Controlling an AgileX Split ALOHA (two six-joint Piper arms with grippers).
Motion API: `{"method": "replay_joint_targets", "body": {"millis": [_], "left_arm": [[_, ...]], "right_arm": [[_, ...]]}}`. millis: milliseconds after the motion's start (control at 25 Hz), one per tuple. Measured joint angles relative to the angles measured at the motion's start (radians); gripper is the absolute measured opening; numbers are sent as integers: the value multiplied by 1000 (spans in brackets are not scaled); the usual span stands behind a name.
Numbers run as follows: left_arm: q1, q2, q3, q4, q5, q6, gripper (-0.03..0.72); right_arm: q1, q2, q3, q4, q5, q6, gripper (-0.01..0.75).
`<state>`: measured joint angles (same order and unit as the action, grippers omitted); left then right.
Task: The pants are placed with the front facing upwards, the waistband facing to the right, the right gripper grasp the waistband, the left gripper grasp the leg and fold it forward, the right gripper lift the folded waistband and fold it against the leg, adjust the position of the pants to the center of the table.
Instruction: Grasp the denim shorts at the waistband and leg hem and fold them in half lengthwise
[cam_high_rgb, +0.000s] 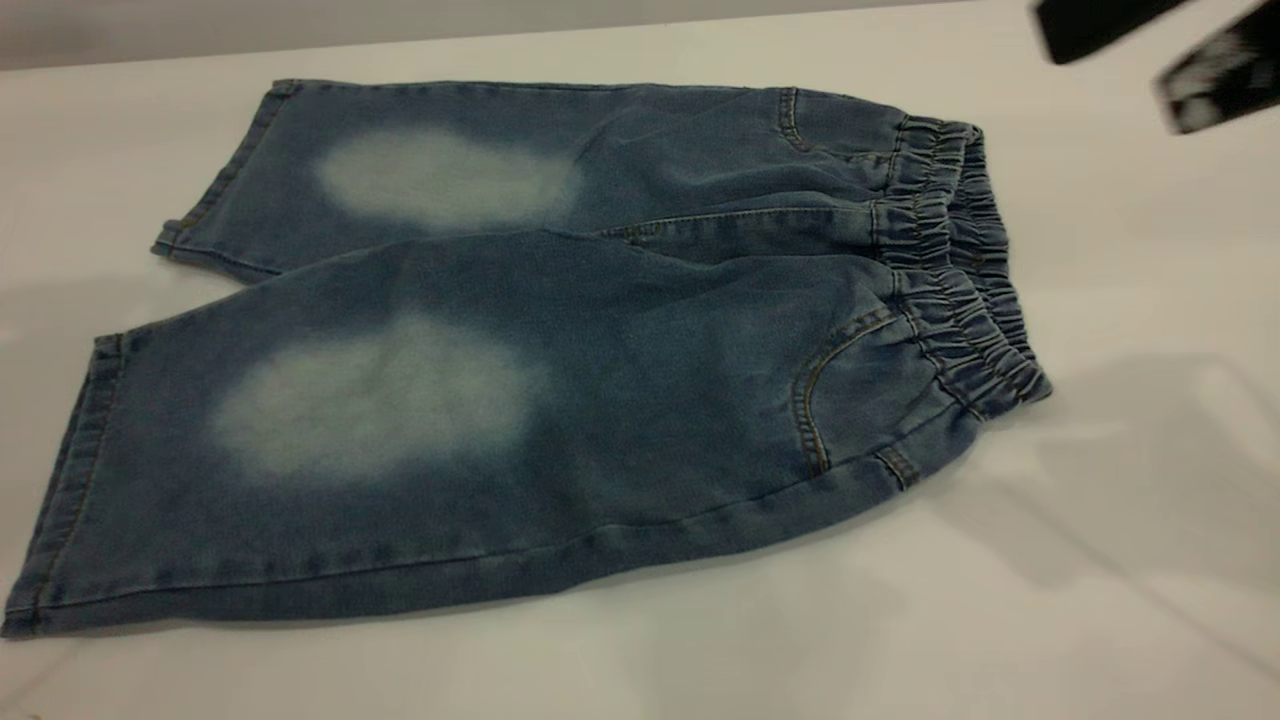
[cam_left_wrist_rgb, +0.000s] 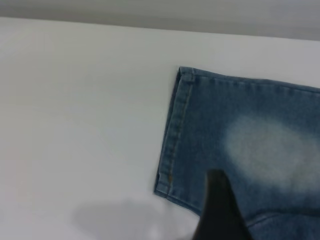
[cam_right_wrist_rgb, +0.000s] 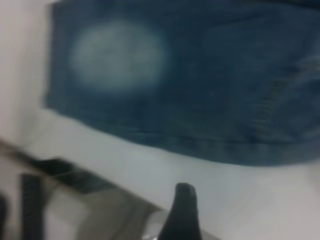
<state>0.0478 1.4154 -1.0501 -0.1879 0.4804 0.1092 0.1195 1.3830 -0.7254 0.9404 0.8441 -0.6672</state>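
- Exterior view: pants (cam_high_rgb: 560, 360) lie flat and unfolded on the table (cam_high_rgb: 1130, 540), front up, waistband (cam_high_rgb: 960, 270) at 3 o'clock, leg hems at 9 o'clock. That layout gives each arm its own end to take. No fold made yet, by the look of it.
- Exterior view: right gripper (cam_high_rgb: 1150, 45) is a blurred dark shape at 1 o'clock, off the cloth and well apart from the waistband. Can't tell if it's open or closed.
- Left wrist view: left gripper, only one dark finger (cam_left_wrist_rgb: 217, 210) in frame, over the leg near the hem (cam_left_wrist_rgb: 172, 135), likely lining up the leg grasp. Jaw state: can't tell.
- Right wrist view: one dark finger (cam_right_wrist_rgb: 182, 212) over bare table beside the pants' edge. Nothing held that I can see.
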Motion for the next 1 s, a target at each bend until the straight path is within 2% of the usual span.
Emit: {"method": "replay_joint_targets", "body": {"millis": [280, 400, 640, 760, 1000], "left_arm": [[0, 0, 0, 1, -1, 17, 414], [0, 0, 0, 1, -1, 17, 414], [0, 0, 0, 1, -1, 17, 414], [0, 0, 0, 1, -2, 17, 414], [0, 0, 0, 1, -10, 17, 414]], "right_arm": [[-16, 164, -1, 207, 10, -212, 566], [-74, 227, -1, 248, 25, -265, 566], [-230, 317, -1, 291, 122, -358, 566], [-287, 359, -1, 293, 120, -385, 566], [-304, 474, 0, 326, 106, -450, 566]]}}
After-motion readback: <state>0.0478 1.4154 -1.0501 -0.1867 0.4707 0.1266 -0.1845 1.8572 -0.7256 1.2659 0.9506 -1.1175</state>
